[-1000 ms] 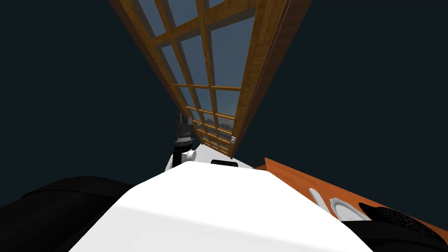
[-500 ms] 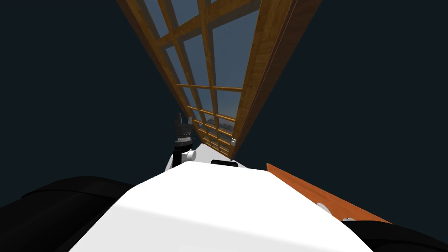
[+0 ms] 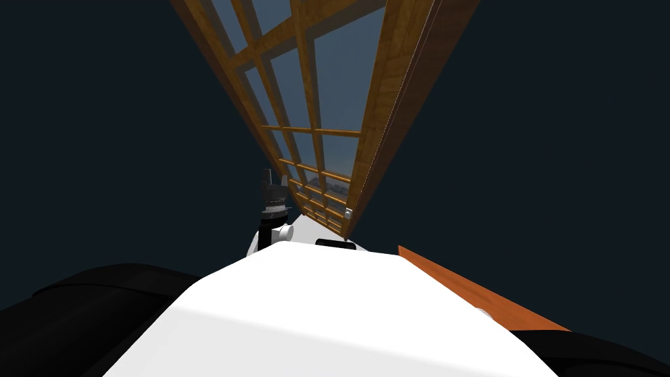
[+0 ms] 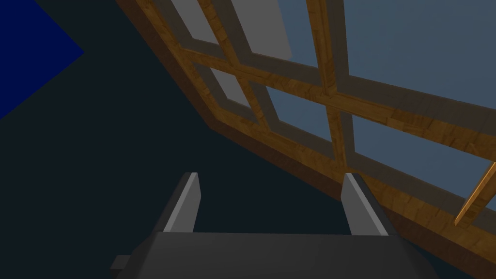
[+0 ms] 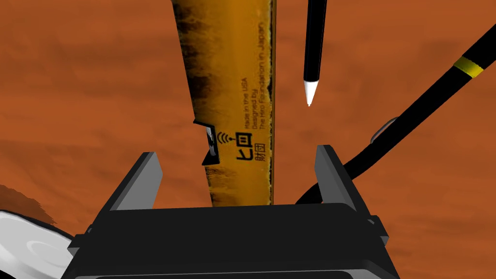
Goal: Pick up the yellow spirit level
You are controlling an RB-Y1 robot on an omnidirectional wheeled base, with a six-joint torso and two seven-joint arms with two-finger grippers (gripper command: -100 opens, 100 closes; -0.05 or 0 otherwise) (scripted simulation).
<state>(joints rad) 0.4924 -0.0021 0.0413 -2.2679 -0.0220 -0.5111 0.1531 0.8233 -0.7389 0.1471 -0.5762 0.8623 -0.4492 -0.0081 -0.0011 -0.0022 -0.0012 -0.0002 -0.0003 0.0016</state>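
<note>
The yellow spirit level [image 5: 232, 58] lies flat on an orange-brown tabletop [image 5: 87, 97], its long body running straight away from my right gripper [image 5: 236, 151]. Black print and a small notch mark its near end. The right gripper is open; its two fingers stand on either side of the level's near end, apart from it. My left gripper [image 4: 271, 175] is open and holds nothing, raised in front of a window; in the head view that forearm [image 3: 273, 196] stands upright.
Just beyond the right finger lies a black pen with a white tip [image 5: 312, 53]. A black rod with a yellow band [image 5: 436, 92] runs slantwise past it. A white dish's rim [image 5: 24, 247] lies by the left finger. The table's edge [image 3: 471, 288] is at my lower right.
The head view has shifted with my own move: less of the table's strip shows at the lower right, and the white dish and dark item on it have slid out of view.
</note>
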